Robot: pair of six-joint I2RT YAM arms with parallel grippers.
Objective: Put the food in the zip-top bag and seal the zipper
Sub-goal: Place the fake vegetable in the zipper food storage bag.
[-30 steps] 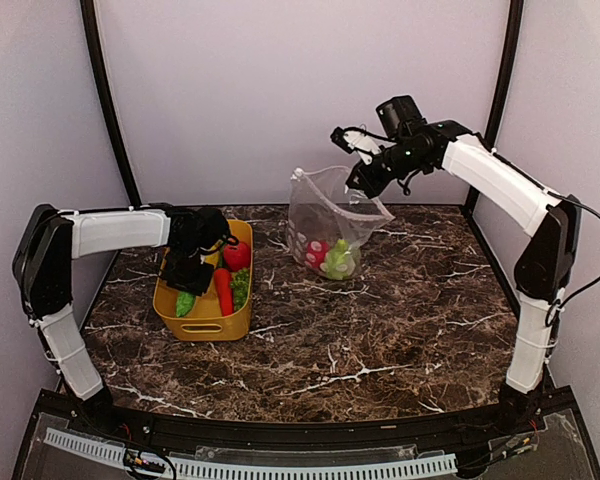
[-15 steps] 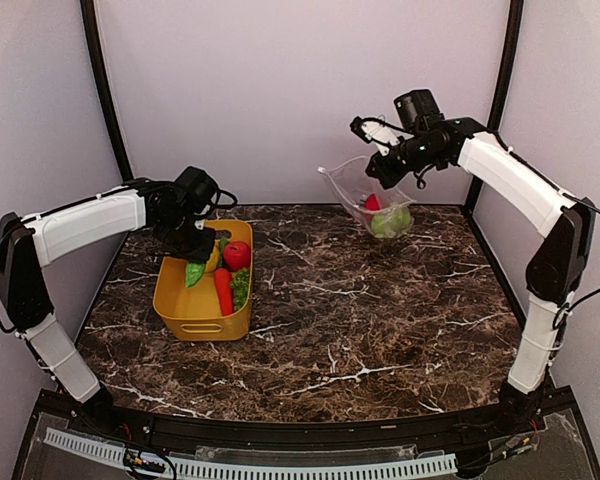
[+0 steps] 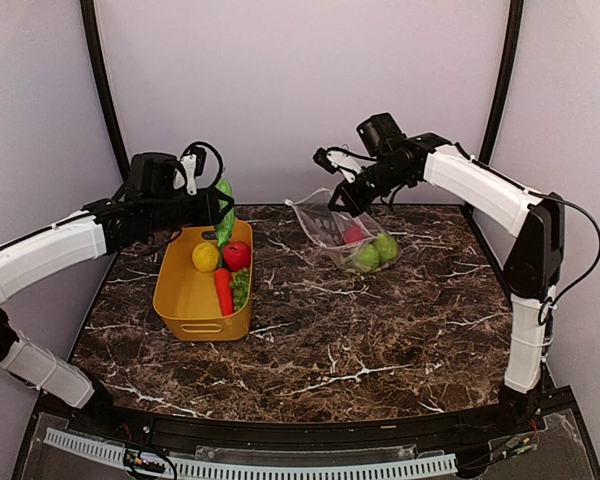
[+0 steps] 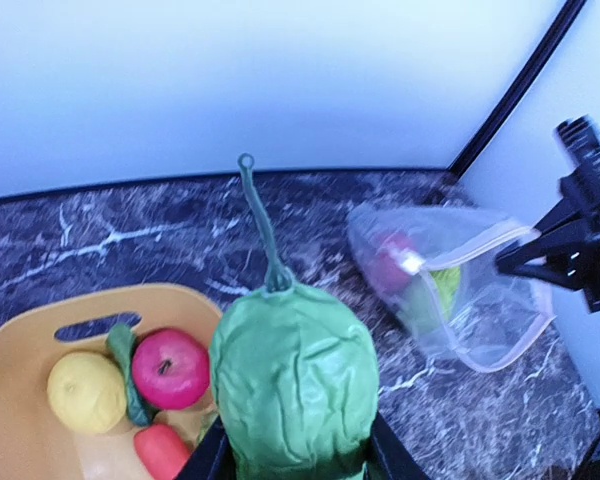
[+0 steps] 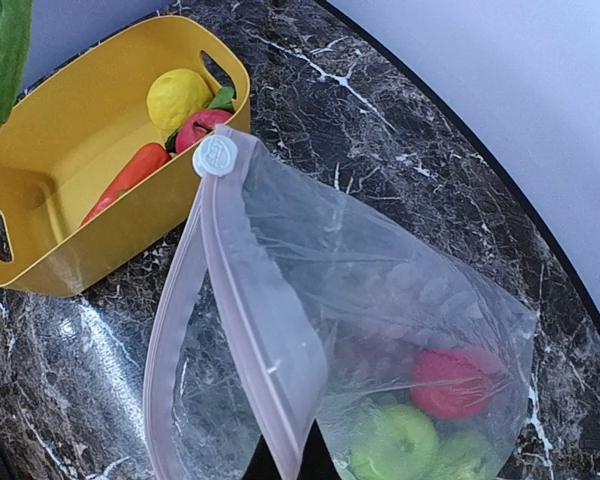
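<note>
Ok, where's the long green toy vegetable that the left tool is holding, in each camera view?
Top external: the long green crinkly toy vegetable hangs left of centre, over the far end of the yellow plastic basket.
Left wrist: it fills the bottom centre, thin stem pointing up.
Right wrist: only a piece shows, at the top left corner.
Shared landmark: the yellow plastic basket, seen in all three.

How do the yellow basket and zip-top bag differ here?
The yellow basket is opaque and sits flat on the table; the zip-top bag is clear, its mouth held up by the right gripper. The basket holds a lemon and carrot; the bag holds green fruits. Both are open and partly filled.
</note>
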